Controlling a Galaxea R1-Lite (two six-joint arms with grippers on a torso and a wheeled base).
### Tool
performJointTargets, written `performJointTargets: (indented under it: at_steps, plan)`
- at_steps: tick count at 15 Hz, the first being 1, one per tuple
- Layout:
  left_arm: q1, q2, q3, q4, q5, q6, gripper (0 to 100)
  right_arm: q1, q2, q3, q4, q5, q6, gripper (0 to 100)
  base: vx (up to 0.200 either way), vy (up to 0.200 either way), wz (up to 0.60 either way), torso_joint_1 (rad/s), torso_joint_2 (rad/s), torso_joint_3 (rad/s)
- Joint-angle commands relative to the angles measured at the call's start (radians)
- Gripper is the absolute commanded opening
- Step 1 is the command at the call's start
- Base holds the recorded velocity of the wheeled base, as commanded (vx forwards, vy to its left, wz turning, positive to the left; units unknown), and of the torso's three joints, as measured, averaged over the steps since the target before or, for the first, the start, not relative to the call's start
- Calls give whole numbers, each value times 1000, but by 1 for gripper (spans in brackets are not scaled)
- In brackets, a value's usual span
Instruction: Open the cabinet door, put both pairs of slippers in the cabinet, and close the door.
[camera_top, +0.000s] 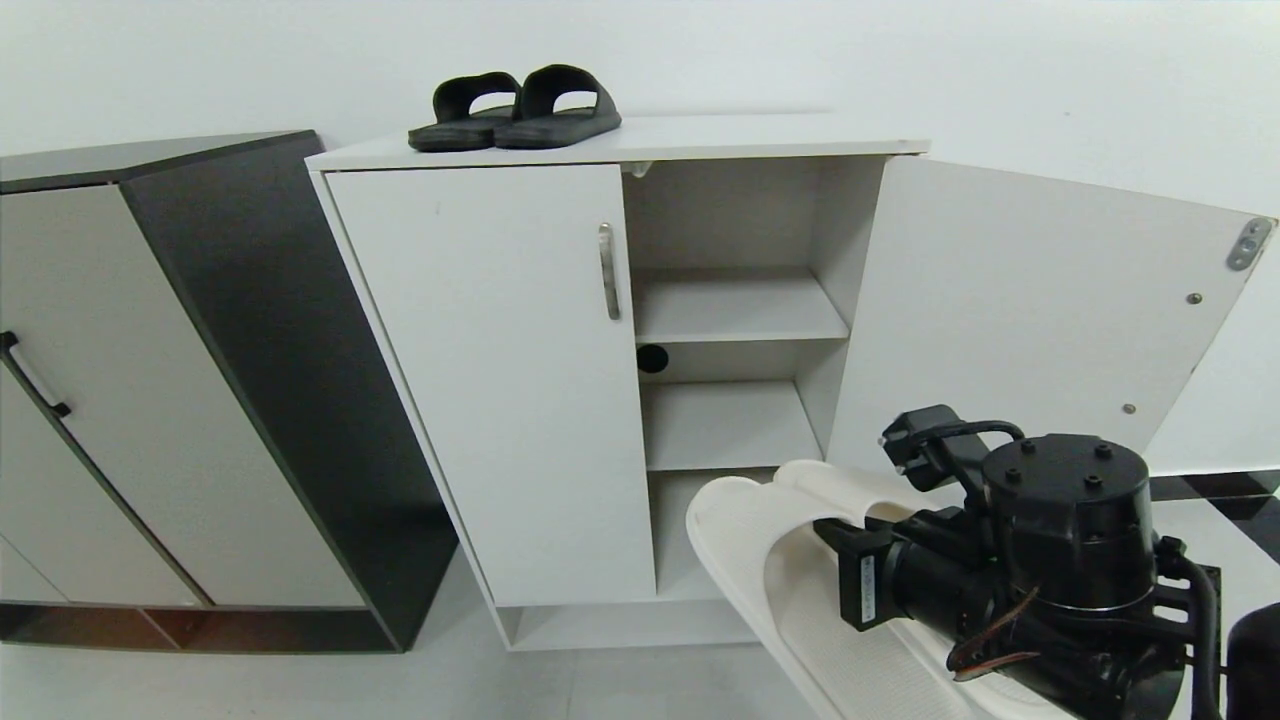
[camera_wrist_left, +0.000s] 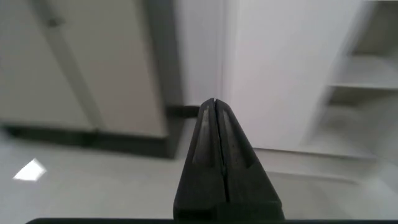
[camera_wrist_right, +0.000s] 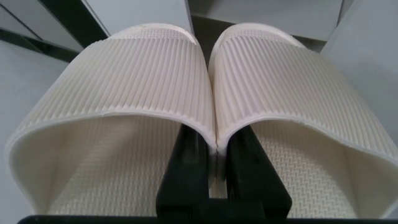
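Note:
The white cabinet (camera_top: 500, 380) stands with its right door (camera_top: 1030, 310) swung open, showing shelves (camera_top: 735, 310); its left door is closed. A black pair of slippers (camera_top: 515, 110) lies on the cabinet top. A white ribbed pair of slippers (camera_top: 770, 580) (camera_wrist_right: 211, 93) hangs in front of the open lower compartment, held side by side by my right gripper (camera_wrist_right: 211, 155), whose fingers pinch the two inner strap edges together. My left gripper (camera_wrist_left: 215, 118) is shut on nothing, above the floor before the cabinets.
A second cabinet (camera_top: 150, 380) with grey doors and dark sides stands to the left, with a gap between it and the white one. The open door juts toward me on the right. Pale floor (camera_top: 300, 685) lies in front.

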Motion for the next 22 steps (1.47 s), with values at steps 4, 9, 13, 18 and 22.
performJointTargets:
  at_steps: [4,9,13,18,22]
  plan:
    - [-55,-130,16,62,-83,-16,0,10,-4,9,-2,1,-3,0,0,0,0,0,0,0]
    - [-55,-130,16,62,-81,-28,0,12,-3,7,-2,4,-2,0,-80,-80,0,2,0,1]
    - [-55,-130,16,62,-81,-33,0,26,68,-10,-2,-1,7,0,-150,-200,0,8,0,2]
    - [-55,-130,16,61,-81,-42,0,43,299,-189,0,-125,138,0,0,0,0,0,0,0]
    - [-55,-130,16,61,-81,-42,0,46,460,-344,1,-211,136,0,0,0,0,0,0,0]
